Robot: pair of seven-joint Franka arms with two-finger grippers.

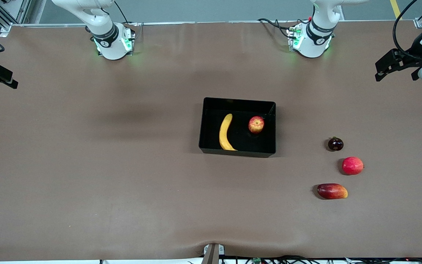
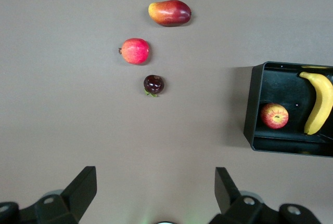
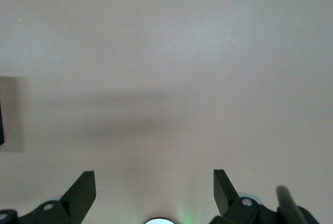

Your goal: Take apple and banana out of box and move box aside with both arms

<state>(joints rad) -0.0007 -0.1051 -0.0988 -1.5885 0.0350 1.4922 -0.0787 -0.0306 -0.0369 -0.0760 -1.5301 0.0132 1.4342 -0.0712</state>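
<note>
Now the shiny black box [image 1: 237, 102] sits near the middle of the brown table [image 1: 86, 165]. It is a rectangle with low walls. Inside lie the long, curved yellow banana [image 1: 225, 132] and the small round apple [image 1: 256, 124], red with yellow streaks. They do not touch each other.

Toward the left arm's end of the table, three other fruits lie in a loose row, well apart from the box. A small dark round fruit [image 1: 335, 143] is farthest from the front camera, a plain red round fruit [image 1: 352, 165] comes next, and the oblong dark-red mango [image 1: 332, 191] is nearest.

Both grippers are up in the air with fingers spread wide, holding nothing. The left gripper [image 2: 156, 193] is over bare table at its own end, partly cut off in the front view. The right gripper [image 3: 154, 193] is over bare table at its end, and only a dark part shows in the front view.

Lots of smooth bare table lies all around the box.
</note>
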